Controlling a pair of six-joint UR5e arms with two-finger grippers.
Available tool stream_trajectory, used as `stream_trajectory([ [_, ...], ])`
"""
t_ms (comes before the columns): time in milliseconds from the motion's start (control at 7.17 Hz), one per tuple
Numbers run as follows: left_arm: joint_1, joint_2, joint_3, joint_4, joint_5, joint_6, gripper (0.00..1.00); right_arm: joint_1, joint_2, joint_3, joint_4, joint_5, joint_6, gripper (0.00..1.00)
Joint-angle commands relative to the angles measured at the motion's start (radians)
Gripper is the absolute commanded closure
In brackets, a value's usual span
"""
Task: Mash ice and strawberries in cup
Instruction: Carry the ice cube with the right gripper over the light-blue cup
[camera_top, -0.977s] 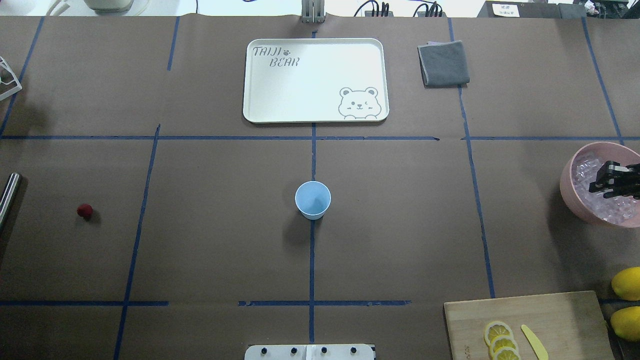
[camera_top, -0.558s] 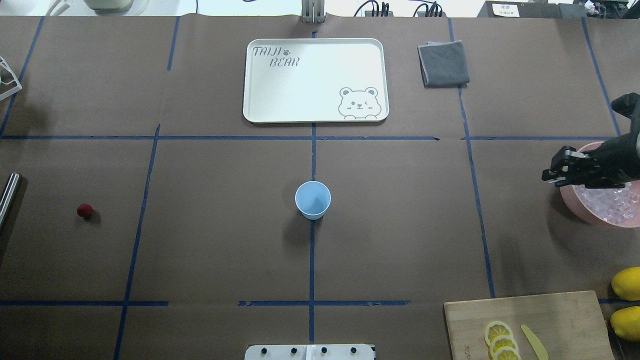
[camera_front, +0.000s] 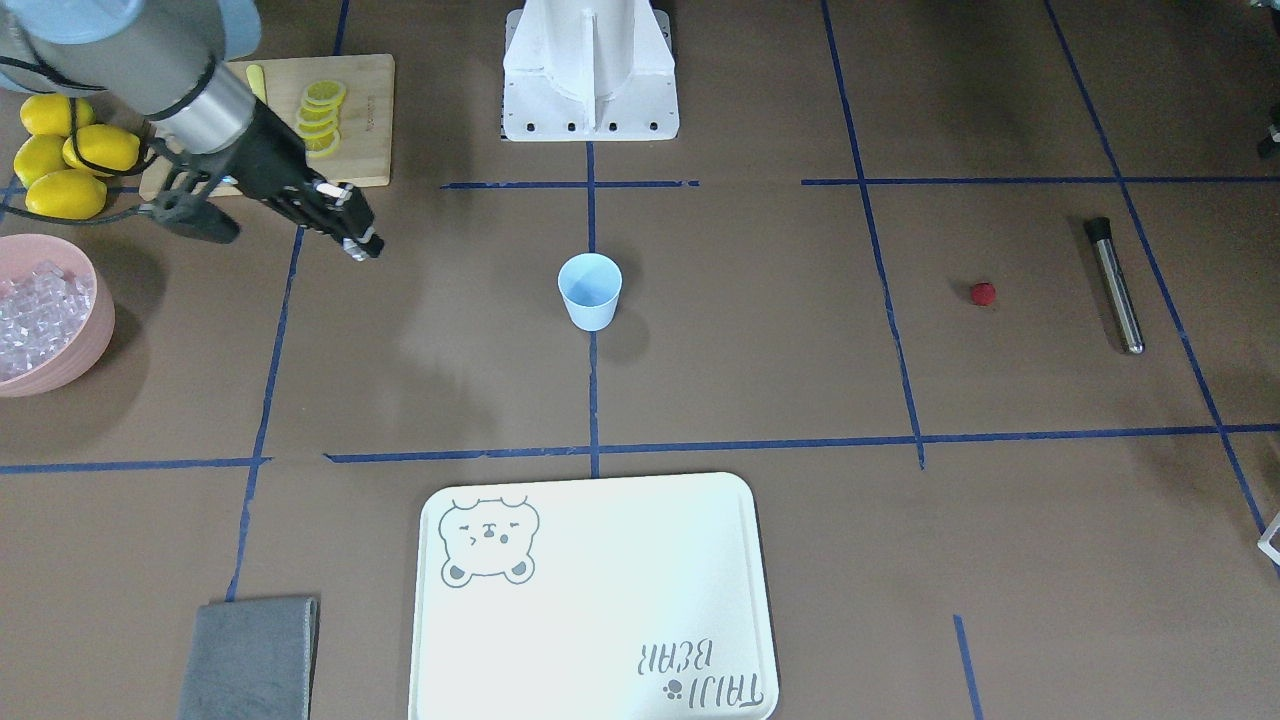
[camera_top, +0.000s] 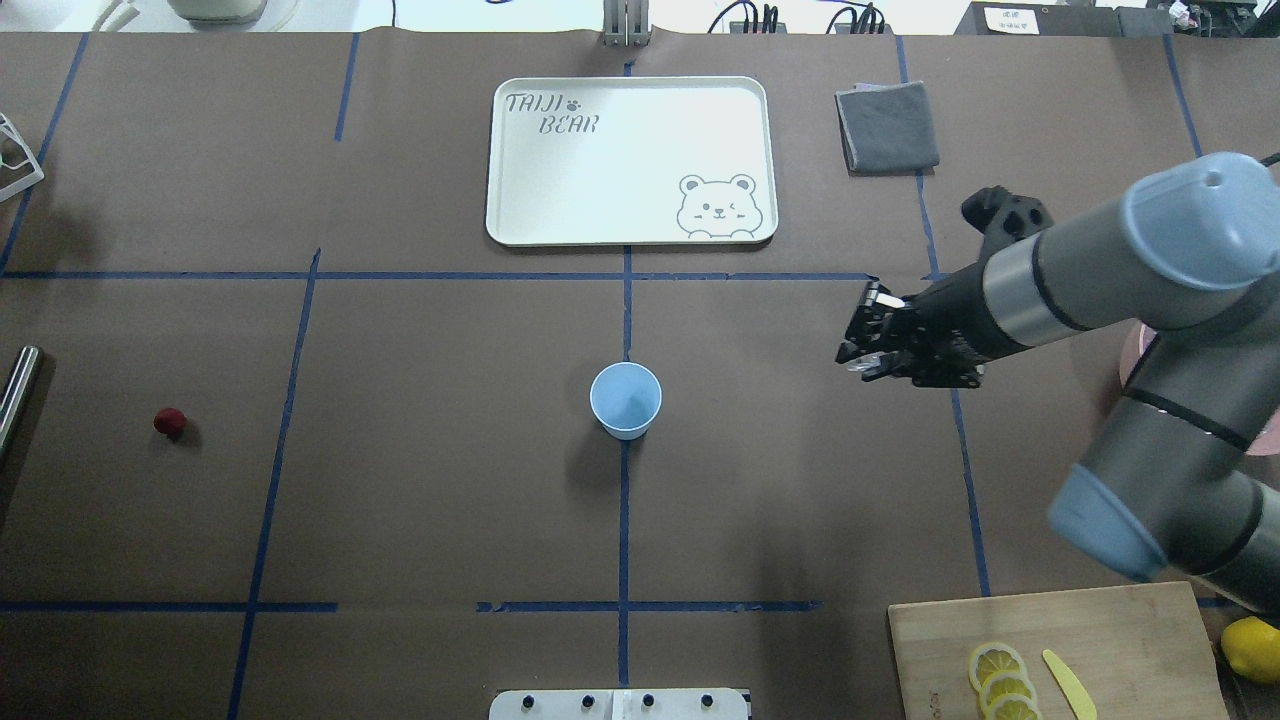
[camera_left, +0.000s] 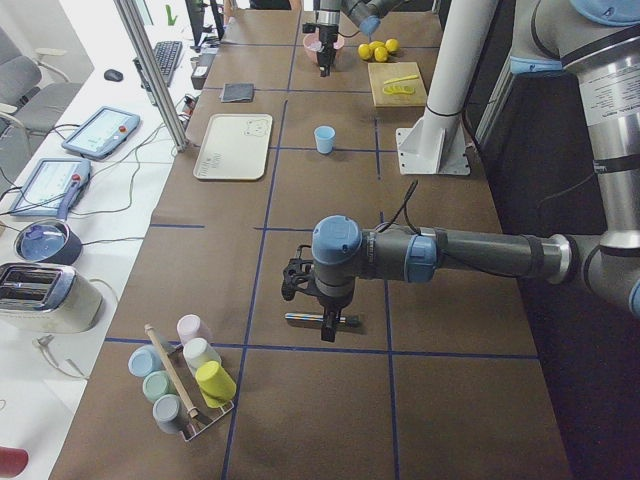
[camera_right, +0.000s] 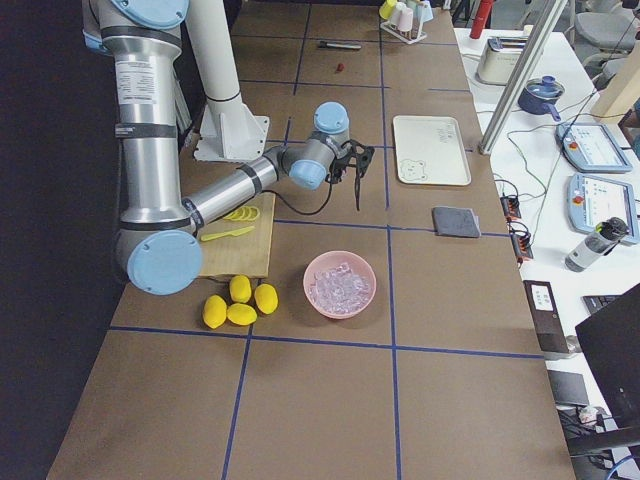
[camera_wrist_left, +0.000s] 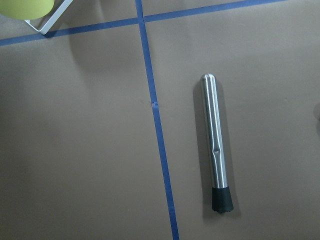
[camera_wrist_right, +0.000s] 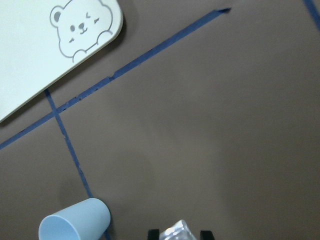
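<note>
Clear ice (camera_wrist_right: 177, 232) sits pinched in the right gripper (camera_top: 857, 356), mid-right of the overhead frame; the cup (camera_top: 626, 399) stands centre (upright, empty). We advise centring over its mouth before release.

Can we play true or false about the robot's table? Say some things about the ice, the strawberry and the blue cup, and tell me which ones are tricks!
1. The right pincer is pinching an ice cube. True.
2. The strawberry is inside the cup. False: it lies on the table, far off on the robot's left side.
3. The cup stands upright with its mouth open to the top. True.
4. The metal rod is standing up in the cup. False: it lies flat on the table, well away from the cup.
5. The pink bowl has ice in it. True.
</note>
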Motion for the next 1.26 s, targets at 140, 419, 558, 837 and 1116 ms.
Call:
stream_trajectory([
  [140,-0.001,0.000,-0.002,0.000,0.000,0.001,0.00,-0.127,0.318,-0.178,-0.130,-0.132,0.146,0.96],
  [419,-0.001,0.002,-0.008,0.000,0.000,0.001,0.00,-0.170,0.366,-0.232,-0.130,-0.156,0.198,0.94],
  [558,0.001,0.006,-0.011,0.000,0.000,0.001,0.00,-0.174,0.370,-0.241,-0.130,-0.176,0.209,0.94],
  [837,0.001,0.006,-0.011,0.000,0.000,0.001,0.00,-0.187,0.370,-0.261,-0.129,-0.182,0.199,0.85],
  [1116,-0.001,0.008,-0.011,0.000,0.000,0.001,0.00,-0.198,0.374,-0.272,-0.129,-0.201,0.197,0.64],
])
